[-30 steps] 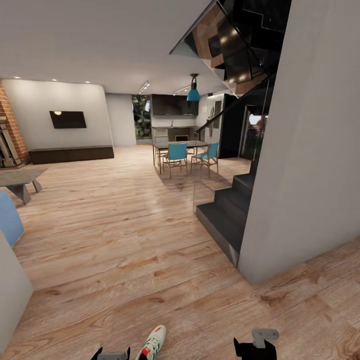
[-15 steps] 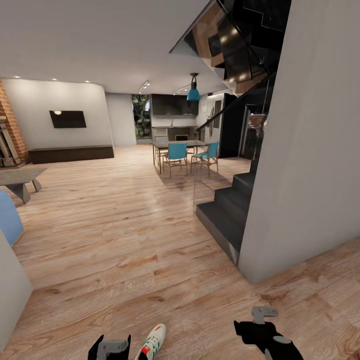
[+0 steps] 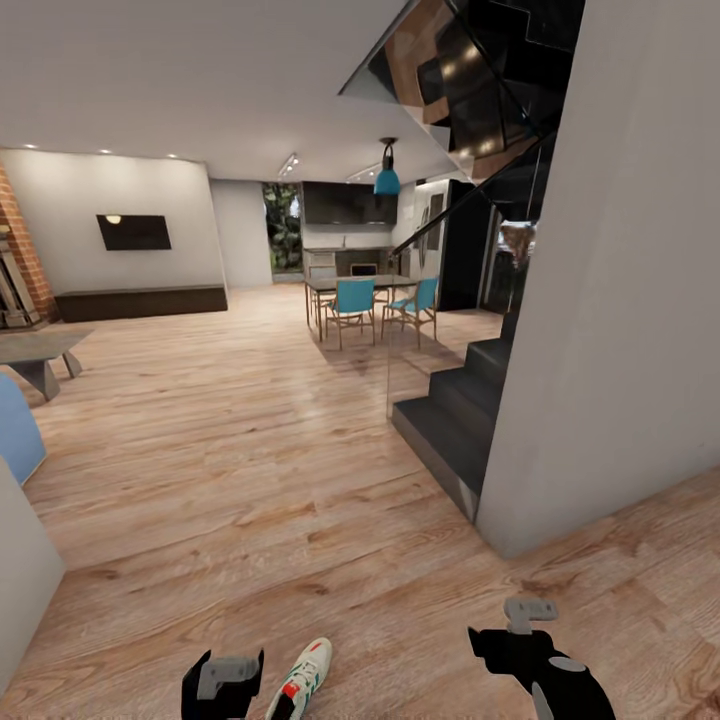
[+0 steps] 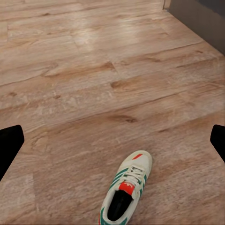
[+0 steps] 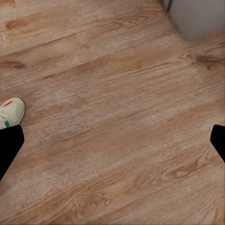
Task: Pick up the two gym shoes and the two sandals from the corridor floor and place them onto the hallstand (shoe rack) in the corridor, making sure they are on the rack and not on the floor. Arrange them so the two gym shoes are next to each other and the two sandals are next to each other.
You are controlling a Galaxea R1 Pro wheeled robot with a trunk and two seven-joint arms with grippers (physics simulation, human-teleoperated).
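Note:
One gym shoe (image 3: 303, 679), white with green stripes and a red tongue patch, lies on the wood-plank corridor floor (image 3: 250, 520) at the bottom of the head view. My left gripper (image 3: 225, 682) hangs just left of it, open and empty. In the left wrist view the shoe (image 4: 126, 192) lies on the planks between the spread black fingertips (image 4: 9, 150). My right gripper (image 3: 517, 632) is further right, open and empty, and its wrist view catches the shoe's toe (image 5: 10, 112) at the edge. The other gym shoe, the sandals and the hallstand are out of view.
A grey wall (image 3: 620, 300) and dark stairs (image 3: 450, 420) rise at the right. Far ahead stand a dining table with blue chairs (image 3: 370, 305) and a low bench under a wall screen (image 3: 140, 300). A pale wall corner (image 3: 20, 590) juts in at the lower left.
Both arms have risen further into the head view, the right one most. The picture has shifted slightly, so the camera moved. The shoe lies where it was.

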